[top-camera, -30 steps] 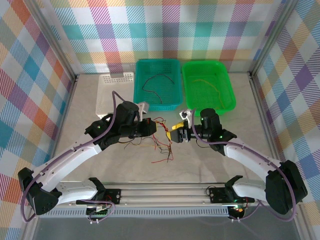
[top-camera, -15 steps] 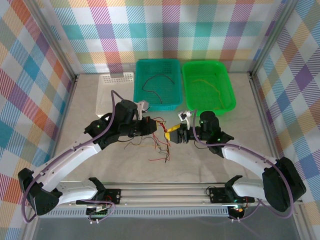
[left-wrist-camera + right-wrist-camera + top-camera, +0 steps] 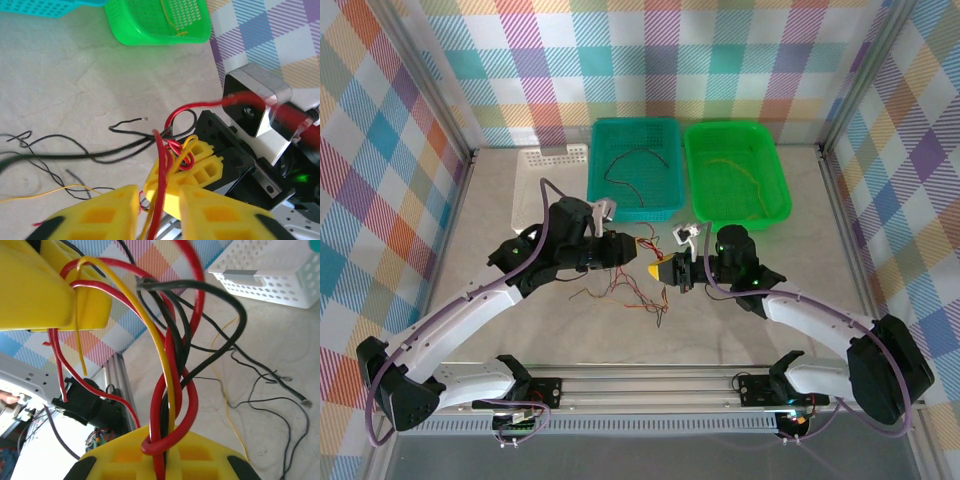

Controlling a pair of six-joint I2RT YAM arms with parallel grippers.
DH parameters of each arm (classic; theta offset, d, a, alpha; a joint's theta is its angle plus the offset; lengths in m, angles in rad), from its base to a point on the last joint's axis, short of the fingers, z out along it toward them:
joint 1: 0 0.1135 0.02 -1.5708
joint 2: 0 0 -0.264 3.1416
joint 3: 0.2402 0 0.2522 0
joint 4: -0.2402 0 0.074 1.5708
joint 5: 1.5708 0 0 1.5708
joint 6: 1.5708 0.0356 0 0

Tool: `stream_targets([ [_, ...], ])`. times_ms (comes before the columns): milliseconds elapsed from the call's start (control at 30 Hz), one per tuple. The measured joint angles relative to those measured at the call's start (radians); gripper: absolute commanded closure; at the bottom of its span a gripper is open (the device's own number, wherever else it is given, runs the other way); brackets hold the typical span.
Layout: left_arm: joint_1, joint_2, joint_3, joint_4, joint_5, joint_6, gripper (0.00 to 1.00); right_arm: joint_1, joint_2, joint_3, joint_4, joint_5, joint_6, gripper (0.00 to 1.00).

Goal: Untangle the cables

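Near the middle of the table (image 3: 730, 335), the two grippers meet tip to tip with the cables (image 3: 620, 290) strung between them. The right gripper (image 3: 658, 270) is clenched on a twisted bundle of red, yellow and black wires. The right wrist view shows those strands (image 3: 172, 380) winding round each other and running down into the seam of its own closed yellow fingers (image 3: 125, 450), and the left wrist view shows the same gripper (image 3: 192, 157) with the knot pinched between its tips. The left gripper (image 3: 642, 245) sits just beside it, slightly farther from the arm bases. In the left wrist view a red wire (image 3: 161, 165) passes down through a visible gap between its yellow fingers (image 3: 110, 215). In the right wrist view, red and yellow strands curl round the left gripper (image 3: 75, 295), but I cannot tell whether it pinches them or only has them hooked. The loose ends of the bundle, black, red and thin yellow, trail onto the tabletop below and to the left of the two grippers. Behind them stand a teal basket (image 3: 636, 121) holding a dark wire, a green basket (image 3: 730, 124) holding a pale yellowish one, and a white basket (image 3: 545, 185) to the left of the teal one
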Motion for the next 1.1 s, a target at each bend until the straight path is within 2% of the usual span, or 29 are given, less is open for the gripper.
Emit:
stream_targets([
  [133, 0.006, -0.042, -0.011, -0.005, 0.016, 0.009, 0.41, 0.000, -0.047, 0.000, -0.039, 0.047, -0.013, 1.00],
  [200, 0.006, -0.079, -0.027, -0.010, 0.020, 0.015, 0.37, 0.000, -0.068, 0.000, -0.050, 0.056, -0.017, 1.00],
  [467, 0.006, -0.237, -0.171, -0.035, 0.018, 0.020, 0.36, 0.000, -0.099, 0.000, -0.097, 0.063, -0.025, 1.00],
  [800, 0.006, -0.269, -0.380, 0.010, 0.019, -0.003, 0.36, 0.000, -0.114, 0.047, -0.128, 0.015, -0.017, 1.00],
  [900, 0.006, -0.290, -0.423, 0.085, 0.024, -0.033, 0.35, 0.000, -0.114, 0.051, -0.128, -0.011, -0.012, 1.00],
  [1100, 0.004, -0.343, -0.541, 0.331, 0.040, -0.118, 0.26, 0.000, -0.105, 0.051, -0.127, -0.057, 0.010, 1.00],
])
